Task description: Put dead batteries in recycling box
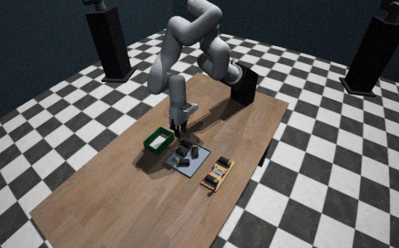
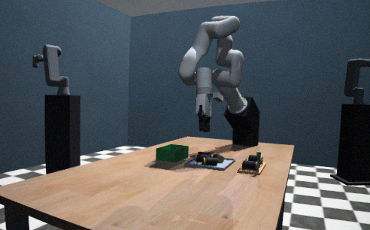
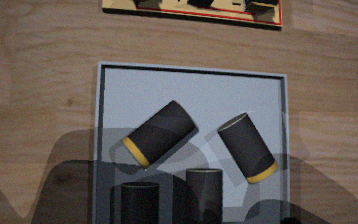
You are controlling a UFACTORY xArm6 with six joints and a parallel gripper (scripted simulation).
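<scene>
A grey tray (image 1: 196,164) (image 2: 226,164) (image 3: 145,90) holds several dark batteries with yellow ends. In the wrist view, two of the batteries (image 3: 160,132) (image 3: 246,146) lie slanted, and two more (image 3: 140,202) (image 3: 204,192) are cut off at the bottom edge. A green recycling box (image 1: 151,147) (image 2: 172,152) stands upright to the left of the tray; I see nothing in it. A yellow holder (image 1: 219,173) (image 2: 252,167) (image 3: 120,5) to the right carries two batteries (image 1: 224,161) (image 1: 211,179). I cannot make out the bulb. My gripper (image 1: 178,131) (image 2: 204,128) hangs high above the tray's near-box end, half open and empty.
The wooden table (image 1: 121,194) (image 2: 131,195) carries only these things. The arm's black base block (image 1: 244,86) stands at the table's far edge. Black pedestals (image 1: 109,44) (image 1: 374,53) stand on the checkered floor around the table.
</scene>
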